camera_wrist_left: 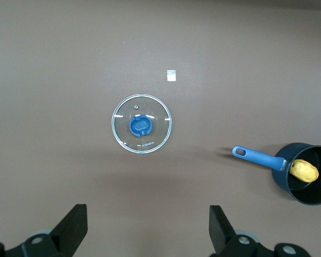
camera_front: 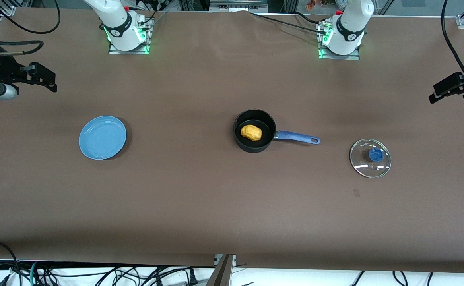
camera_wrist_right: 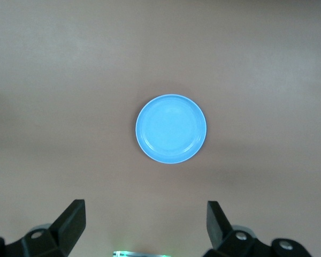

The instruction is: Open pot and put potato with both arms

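Potato [camera_front: 251, 132] sits inside the pot [camera_front: 255, 130], mid-table, handle [camera_front: 297, 137] pointing toward the left arm's end. Lid [camera_front: 370, 157] lies flat on the table off the handle's tip, well apart from the pot. Plate [camera_front: 102, 137] is bare, toward the right arm's end. Left gripper [camera_wrist_left: 147, 227] hangs high over the lid, fingers wide apart, empty. Right gripper [camera_wrist_right: 145, 225] hangs high over the plate, same. Looks done to me: best move is none, keep both arms parked clear of the handle.
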